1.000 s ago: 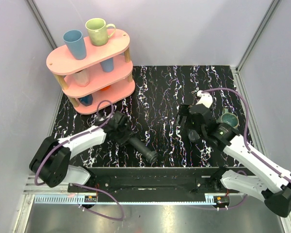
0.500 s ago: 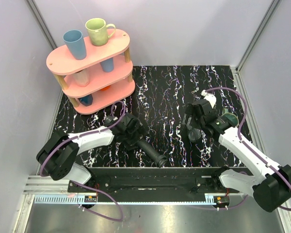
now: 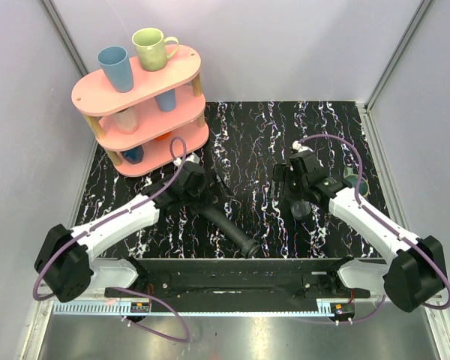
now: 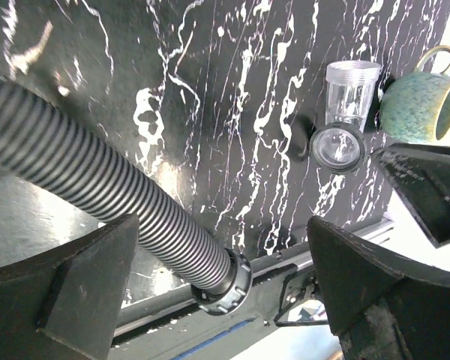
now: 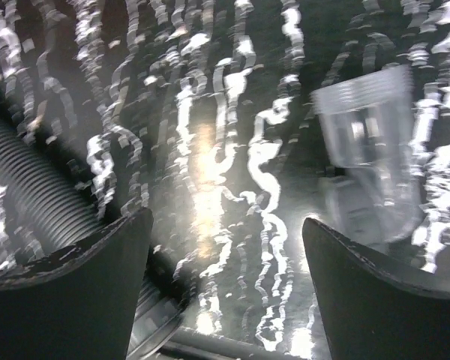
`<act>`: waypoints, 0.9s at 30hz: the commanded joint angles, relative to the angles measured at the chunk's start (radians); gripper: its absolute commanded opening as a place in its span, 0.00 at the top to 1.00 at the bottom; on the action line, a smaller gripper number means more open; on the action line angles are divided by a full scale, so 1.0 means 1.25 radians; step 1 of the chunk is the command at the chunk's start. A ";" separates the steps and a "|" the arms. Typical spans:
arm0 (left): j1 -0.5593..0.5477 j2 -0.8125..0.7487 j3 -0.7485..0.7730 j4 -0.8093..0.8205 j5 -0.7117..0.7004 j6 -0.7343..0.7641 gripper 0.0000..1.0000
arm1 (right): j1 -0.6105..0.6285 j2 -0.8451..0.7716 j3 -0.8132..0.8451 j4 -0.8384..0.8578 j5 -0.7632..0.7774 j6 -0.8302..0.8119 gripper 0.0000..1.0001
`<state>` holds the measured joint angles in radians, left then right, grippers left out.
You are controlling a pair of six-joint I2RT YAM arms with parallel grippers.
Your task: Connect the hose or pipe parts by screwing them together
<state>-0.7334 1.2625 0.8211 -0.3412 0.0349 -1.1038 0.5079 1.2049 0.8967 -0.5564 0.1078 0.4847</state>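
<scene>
The black ribbed hose (image 3: 229, 231) lies on the dark marbled table, its collared end (image 4: 225, 281) near the front rail. My left gripper (image 3: 196, 196) hovers open over the hose's far part; in the left wrist view the hose (image 4: 97, 180) runs under the wide-apart fingers (image 4: 75, 277), untouched. The translucent fitting (image 4: 350, 94) with its black ring lies to the right, close to a mug. My right gripper (image 3: 292, 196) is open just above and left of the fitting (image 3: 301, 209). In the blurred right wrist view, the fitting (image 5: 367, 142) is beyond the right finger and the hose (image 5: 30, 187) is at the left.
A pink three-tier rack (image 3: 142, 112) with several mugs stands at the back left. A teal mug (image 3: 355, 182) sits right of the fitting, partly behind the right arm. A black rail (image 3: 232, 274) runs along the near edge.
My left gripper has opened and let go of the hose, then drawn back up the table; the hose now rests on the table. My right gripper moved down and its jaws narrowed slightly.
</scene>
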 commanded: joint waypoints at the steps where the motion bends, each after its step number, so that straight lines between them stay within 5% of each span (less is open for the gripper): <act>1: 0.049 -0.055 0.048 -0.085 -0.051 0.144 0.01 | -0.001 0.019 0.040 0.085 -0.275 -0.028 0.10; 5: 0.270 -0.069 0.027 -0.079 0.132 0.229 0.01 | 0.089 0.033 0.020 0.201 -0.359 -0.001 0.08; 13: 0.547 -0.081 0.087 -0.206 0.175 0.369 0.01 | 0.218 0.181 0.050 0.245 -0.294 -0.039 0.08; 27: 0.587 -0.171 -0.010 -0.193 0.108 0.417 0.01 | 0.334 0.396 0.151 0.239 -0.203 -0.308 0.16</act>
<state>-0.0029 1.0897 0.8238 -0.6025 0.2104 -0.6151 0.8948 1.6669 1.0470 -0.2886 -0.2005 0.2340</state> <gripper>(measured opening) 0.988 0.854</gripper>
